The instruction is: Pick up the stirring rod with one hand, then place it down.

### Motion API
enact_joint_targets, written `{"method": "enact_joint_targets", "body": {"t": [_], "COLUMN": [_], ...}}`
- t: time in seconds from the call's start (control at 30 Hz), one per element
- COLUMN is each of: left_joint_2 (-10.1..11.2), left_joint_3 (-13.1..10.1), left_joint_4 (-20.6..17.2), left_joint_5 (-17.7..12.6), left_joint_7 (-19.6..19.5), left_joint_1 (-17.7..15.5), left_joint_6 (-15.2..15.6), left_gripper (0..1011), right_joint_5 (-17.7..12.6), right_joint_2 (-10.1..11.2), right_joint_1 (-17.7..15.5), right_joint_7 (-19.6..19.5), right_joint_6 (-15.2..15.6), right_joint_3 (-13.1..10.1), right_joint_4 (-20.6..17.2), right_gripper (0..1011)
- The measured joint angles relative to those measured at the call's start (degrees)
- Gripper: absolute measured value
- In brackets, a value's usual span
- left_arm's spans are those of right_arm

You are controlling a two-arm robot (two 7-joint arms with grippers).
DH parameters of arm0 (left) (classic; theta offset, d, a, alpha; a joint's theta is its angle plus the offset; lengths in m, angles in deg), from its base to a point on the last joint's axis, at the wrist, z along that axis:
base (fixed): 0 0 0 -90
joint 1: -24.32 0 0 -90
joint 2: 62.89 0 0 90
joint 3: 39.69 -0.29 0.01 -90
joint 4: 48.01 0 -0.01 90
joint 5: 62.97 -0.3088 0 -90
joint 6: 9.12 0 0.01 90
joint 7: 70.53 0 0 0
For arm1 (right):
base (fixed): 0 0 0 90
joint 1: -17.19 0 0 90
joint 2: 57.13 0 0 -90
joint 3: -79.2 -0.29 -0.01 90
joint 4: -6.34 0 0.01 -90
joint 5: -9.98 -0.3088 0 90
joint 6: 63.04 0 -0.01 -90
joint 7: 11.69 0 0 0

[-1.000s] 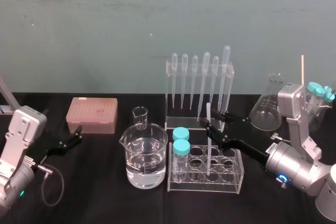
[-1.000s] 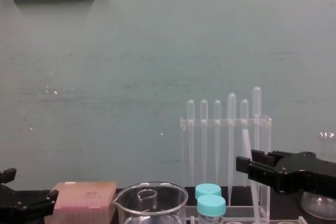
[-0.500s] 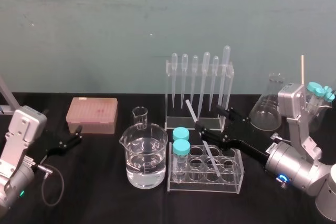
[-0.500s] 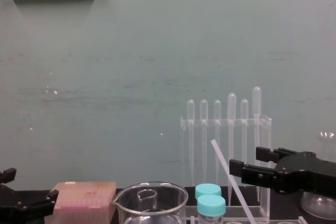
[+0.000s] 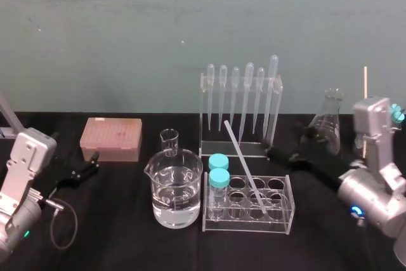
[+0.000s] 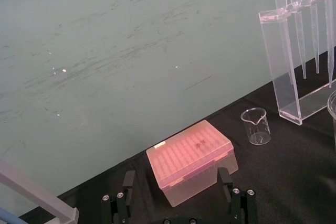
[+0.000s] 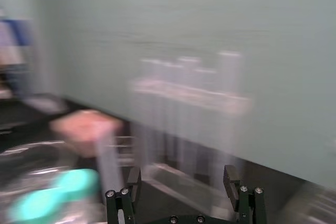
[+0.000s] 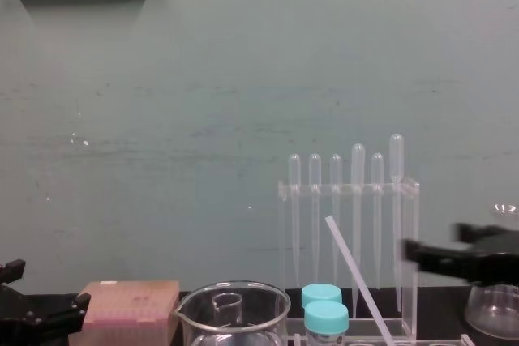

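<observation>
Black tabletop (image 5: 120,226): the stirring rod (image 5: 244,164) leans tilted in the tube rack (image 5: 209,223), foot in one well, let go. The right gripper (image 5: 274,152), fingers spread and empty, has pulled back toward the flask (image 5: 327,125). The left gripper (image 5: 89,166) is parked far left, fingers apart. I'd call the placing done.

Thin translucent-white stirring rod (image 5: 246,166), leaning tilted in tube rack (image 5: 287,216)
</observation>
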Motion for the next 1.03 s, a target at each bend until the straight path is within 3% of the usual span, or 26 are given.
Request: {"method": "enact_joint_targets", "body": {"t": [0.07,0.1,0.23,0.33,0.57,1.03], "left_joint_2": [0.0,0.0,0.0,0.0,0.0,0.0], "left_joint_3": [0.0,0.0,0.0,0.0,0.0,0.0], "left_joint_4": [0.0,0.0,0.0,0.0,0.0,0.0], "left_joint_5": [0.0,0.0,0.0,0.0,0.0,0.0], "left_joint_7": [0.0,0.0,0.0,0.0,0.0,0.0], "left_joint_1": [0.0,0.0,0.0,0.0,0.0,0.0], "left_joint_6": [0.0,0.0,0.0,0.0,0.0,0.0], "left_gripper": [1000,1000,1000,1000,1000,1000], "right_joint_5": [1.53,3.76,8.75,10.22,11.17,11.16], "right_joint_2": [-0.65,-1.49,-3.39,-4.12,-5.15,-5.05], "right_joint_1": [-1.05,-1.94,-3.05,-3.29,-3.08,-3.15], "right_joint_7": [-4.74,-10.04,-20.9,-23.91,-24.74,-24.81], "right_joint_6": [0.13,0.15,1.1,2.05,2.7,2.7], "right_joint_3": [-1.5,-2.9,-5.26,-6.21,-6.99,-6.97], "right_joint_4": [-0.2,-0.06,2.01,3.6,5.68,5.45], "right_gripper": [1003,1003,1003,1003,1003,1003]}}
